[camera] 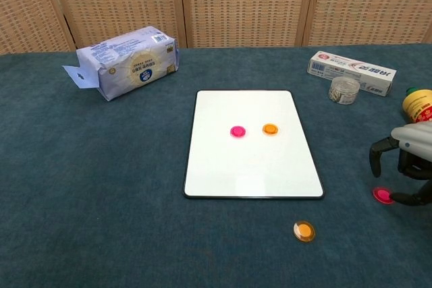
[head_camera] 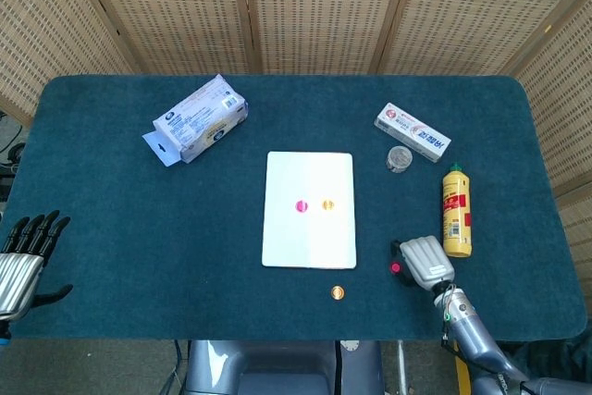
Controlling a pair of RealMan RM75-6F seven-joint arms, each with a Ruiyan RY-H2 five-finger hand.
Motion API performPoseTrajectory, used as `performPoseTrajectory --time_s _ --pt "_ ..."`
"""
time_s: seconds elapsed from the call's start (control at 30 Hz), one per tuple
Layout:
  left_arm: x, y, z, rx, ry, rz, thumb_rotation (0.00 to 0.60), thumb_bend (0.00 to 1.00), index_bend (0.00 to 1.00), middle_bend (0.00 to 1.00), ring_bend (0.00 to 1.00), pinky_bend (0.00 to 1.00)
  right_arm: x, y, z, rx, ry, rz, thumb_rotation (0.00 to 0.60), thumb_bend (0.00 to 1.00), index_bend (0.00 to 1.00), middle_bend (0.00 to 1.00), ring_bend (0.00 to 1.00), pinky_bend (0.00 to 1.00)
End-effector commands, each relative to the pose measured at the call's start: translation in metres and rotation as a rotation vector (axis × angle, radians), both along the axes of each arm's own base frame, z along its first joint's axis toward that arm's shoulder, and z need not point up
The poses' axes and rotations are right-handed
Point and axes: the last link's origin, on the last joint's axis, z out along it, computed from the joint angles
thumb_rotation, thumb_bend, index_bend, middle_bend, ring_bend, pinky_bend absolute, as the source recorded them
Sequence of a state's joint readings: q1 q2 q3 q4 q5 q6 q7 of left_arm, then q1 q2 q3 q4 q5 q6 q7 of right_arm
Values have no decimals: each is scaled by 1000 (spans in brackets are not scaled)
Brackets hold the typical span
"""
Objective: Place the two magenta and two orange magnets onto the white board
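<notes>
The white board [head_camera: 309,210] [camera: 250,146] lies mid-table with one magenta magnet [head_camera: 301,205] [camera: 237,131] and one orange magnet [head_camera: 327,204] [camera: 270,129] on it. A second orange magnet [head_camera: 338,292] [camera: 304,231] lies on the cloth in front of the board. The second magenta magnet [head_camera: 396,268] [camera: 383,195] lies on the cloth to the right. My right hand [head_camera: 425,261] [camera: 410,163] hovers over it with fingers apart, holding nothing. My left hand [head_camera: 20,256] is at the far left table edge, fingers spread and empty.
A tissue pack [head_camera: 200,118] [camera: 128,61] lies at the back left. A toothpaste box [head_camera: 412,131] [camera: 351,67], a small clear jar [head_camera: 399,158] [camera: 343,90] and a yellow bottle [head_camera: 455,210] [camera: 421,104] sit on the right.
</notes>
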State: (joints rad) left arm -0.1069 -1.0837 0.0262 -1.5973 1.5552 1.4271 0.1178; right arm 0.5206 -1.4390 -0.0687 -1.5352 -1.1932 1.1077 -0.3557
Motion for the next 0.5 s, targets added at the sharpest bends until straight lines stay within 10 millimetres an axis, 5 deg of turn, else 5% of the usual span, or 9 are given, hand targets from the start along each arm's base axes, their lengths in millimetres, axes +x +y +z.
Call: performPoseTrajectory --time_s 0.03,0.5 --pt "0 0 0 1 -1 0 600 0 0 0 0 0 -1 0 -2 2 0 -3 600 337 444 953 925 1000" --pt "0 0 0 1 1 1 600 0 0 0 0 0 -4 0 -6 10 13 -16 600 337 444 953 925 1000"
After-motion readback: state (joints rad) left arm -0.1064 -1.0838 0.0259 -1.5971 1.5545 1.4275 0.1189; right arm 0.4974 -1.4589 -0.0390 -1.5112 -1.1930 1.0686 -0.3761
